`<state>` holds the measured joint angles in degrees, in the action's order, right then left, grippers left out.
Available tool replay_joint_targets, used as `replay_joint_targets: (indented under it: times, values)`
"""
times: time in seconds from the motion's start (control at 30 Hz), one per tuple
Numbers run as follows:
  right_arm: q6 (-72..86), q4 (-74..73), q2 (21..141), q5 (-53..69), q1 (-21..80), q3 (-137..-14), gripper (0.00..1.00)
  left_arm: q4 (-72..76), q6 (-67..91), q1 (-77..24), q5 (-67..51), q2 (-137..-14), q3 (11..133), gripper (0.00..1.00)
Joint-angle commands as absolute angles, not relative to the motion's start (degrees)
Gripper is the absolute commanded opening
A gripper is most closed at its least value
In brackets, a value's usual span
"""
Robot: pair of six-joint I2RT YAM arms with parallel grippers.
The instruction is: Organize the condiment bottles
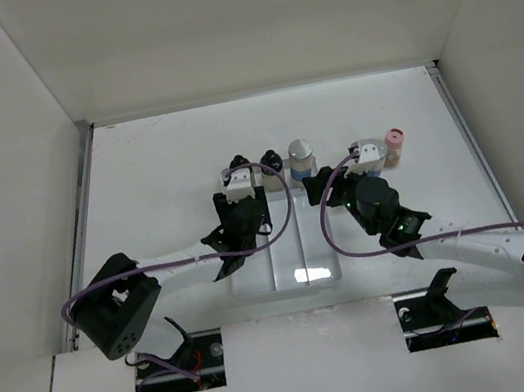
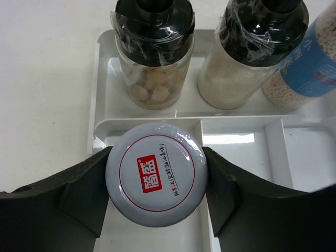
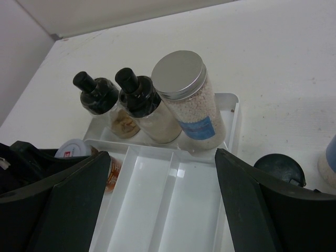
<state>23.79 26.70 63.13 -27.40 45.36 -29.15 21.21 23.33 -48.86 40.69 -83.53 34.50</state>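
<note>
My left gripper (image 2: 156,164) is opening around a condiment jar with a white cap and a red logo (image 2: 156,181), at the front left slot of the white divided tray (image 2: 97,89). Three condiment bottles stand in the tray's back row: two black-capped ones (image 2: 154,58) (image 2: 252,58) and a silver-capped jar with a blue label (image 3: 190,100). My right gripper (image 3: 163,157) hangs open over the tray's right slots with nothing between its fingers. Right of the tray, on the table, are a black-capped jar (image 3: 279,168) and a pink-capped jar (image 1: 395,140).
The tray (image 1: 305,268) sits mid-table between both arms. White walls enclose the table on the left, back and right. At the far right edge of the right wrist view part of another jar (image 3: 328,163) shows.
</note>
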Motion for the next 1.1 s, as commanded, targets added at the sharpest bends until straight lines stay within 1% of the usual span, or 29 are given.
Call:
replay_joint_targets:
  times: [0.0,0.13,0.23,0.3,0.37,0.4,0.47,0.53,0.63,0.7,0.77,0.9,0.97,1.0,1.07]
  values:
    - [23.6,29.9,63.0,-27.7,45.1,-29.6,0.89,28.0,23.5,-49.3,44.2,-82.5,34.3,0.63]
    - [23.6,30.5,62.6,-27.7,45.1,-29.3,0.93,27.7,23.2,-49.3,45.2,-80.4,33.8,0.86]
    - [23.3,30.3,62.6,-27.9,45.1,-29.4,0.95,28.7,23.1,-49.1,45.9,-77.3,32.3,0.94]
    - [23.4,30.6,62.6,-27.7,45.0,-29.3,0.95,28.8,22.9,-49.0,46.1,-74.5,32.0,0.95]
    - [23.4,30.2,62.7,-27.6,45.1,-29.4,0.93,29.2,22.3,-48.9,45.8,-70.9,31.1,0.96]
    - [23.2,30.2,62.6,-27.6,45.1,-29.5,0.9,29.4,22.2,-48.7,46.1,-69.1,30.4,0.96]
    - [22.9,30.1,62.5,-27.8,45.3,-29.8,0.8,30.7,22.3,-47.9,46.2,-66.0,29.1,0.96]
    - [22.8,29.9,62.4,-27.9,45.5,-30.1,0.64,31.7,22.2,-46.7,45.9,-63.1,27.8,0.95]
    - [22.4,28.3,62.4,-28.1,45.7,-31.3,0.44,33.0,22.7,-45.5,46.5,-59.0,25.1,0.94]
    - [22.3,26.2,61.7,-28.7,46.0,-32.4,0.35,35.1,23.0,-44.2,46.9,-57.0,22.9,0.93]
    - [22.2,25.1,61.4,-29.8,46.0,-33.6,0.3,36.6,23.2,-43.1,47.0,-55.1,20.6,0.93]
    - [22.4,20.2,60.7,-31.8,44.5,-37.3,0.29,37.5,25.9,-41.1,47.5,-52.6,16.5,0.93]
    - [22.0,18.1,61.0,-34.3,42.7,-38.9,0.32,38.0,27.7,-39.9,46.8,-52.5,14.9,0.93]
    - [21.6,17.1,61.0,-35.5,41.8,-39.7,0.36,38.2,28.5,-39.4,46.8,-52.6,14.2,0.93]
    - [20.8,14.4,61.1,-38.0,39.7,-41.5,0.52,39.0,30.0,-38.9,46.8,-52.6,12.8,0.93]
